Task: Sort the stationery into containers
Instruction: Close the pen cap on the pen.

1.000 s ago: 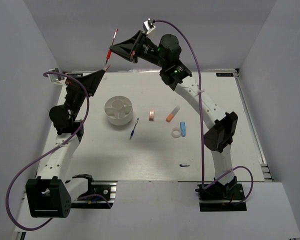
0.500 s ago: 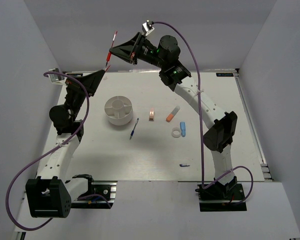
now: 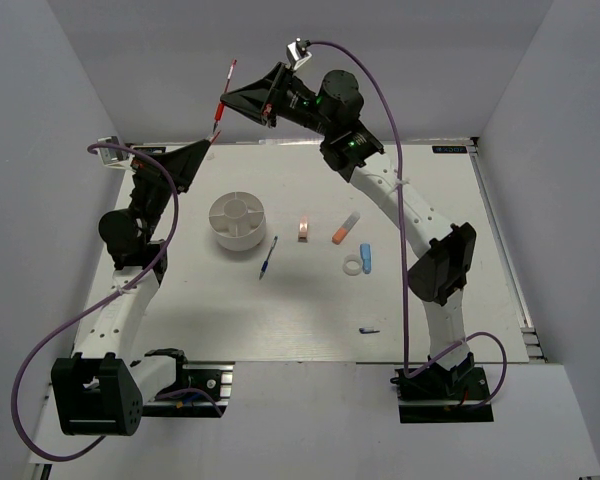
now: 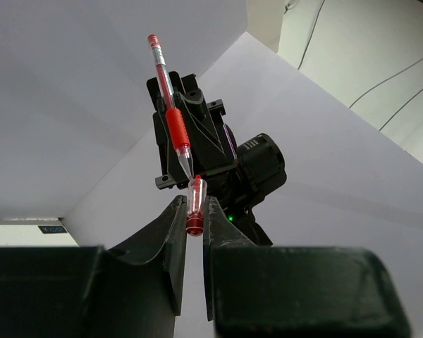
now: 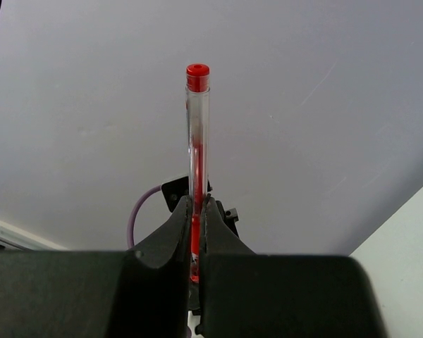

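White bench (image 3: 310, 310), grey walls. Above its far edge, left gripper (image 4: 194, 211) pinches red cap (image 4: 196, 191) — right gripper (image 5: 197, 208) clamps red pen (image 4: 173, 120). Risk: tip misaligned — red cap slips free.

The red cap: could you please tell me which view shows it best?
Left wrist: the cap is clamped close up in the left gripper, just under the pen tip. Top external shows only a speck; right wrist does not show it.

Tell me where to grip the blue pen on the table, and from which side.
Best grip the blue pen at mid-barrel, straight down from above, jaws closing across its width. It lies flat and slanted on the table, thin, with bare surface either side; the white tub stands apart.
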You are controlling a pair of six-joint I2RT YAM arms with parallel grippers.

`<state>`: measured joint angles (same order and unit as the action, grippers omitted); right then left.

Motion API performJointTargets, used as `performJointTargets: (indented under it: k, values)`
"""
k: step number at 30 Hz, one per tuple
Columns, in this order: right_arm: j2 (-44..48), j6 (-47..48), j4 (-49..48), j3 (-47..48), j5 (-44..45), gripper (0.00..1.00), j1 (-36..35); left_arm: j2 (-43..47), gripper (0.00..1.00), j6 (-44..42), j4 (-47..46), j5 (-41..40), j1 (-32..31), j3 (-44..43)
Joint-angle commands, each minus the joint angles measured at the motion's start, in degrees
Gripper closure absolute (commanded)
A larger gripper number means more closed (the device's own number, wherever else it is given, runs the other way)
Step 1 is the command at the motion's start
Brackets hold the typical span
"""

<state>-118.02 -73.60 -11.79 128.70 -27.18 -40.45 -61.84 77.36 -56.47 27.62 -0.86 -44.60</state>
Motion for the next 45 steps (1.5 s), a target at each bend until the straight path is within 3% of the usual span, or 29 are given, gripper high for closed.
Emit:
performJointTargets:
  k: [1,35,43,45]
  values:
    - [3.67,0.65,-3.41,0.14,-0.16,1.0,0.28,0.59,1.0,-0.55,0.22,0.07,0.25,-0.4]
    - [2.7,-0.14,-4.64,0.05,-1.03,1.0,-2.0,-0.65,1.0,-0.72,0.75,0.25,0.25,-1.37]
    - [2.88,-0.23,-3.94,-0.82,-0.86,1.0,-2.71,-0.73,1.0,-3.35,-0.22,-2.47,0.25,-1.72]
    - [2.53,0.04,-3.15,-0.56,-0.16,1.0,-3.14,-0.56,1.0,-4.23,3.45,-6.23,0.25,-2.33]
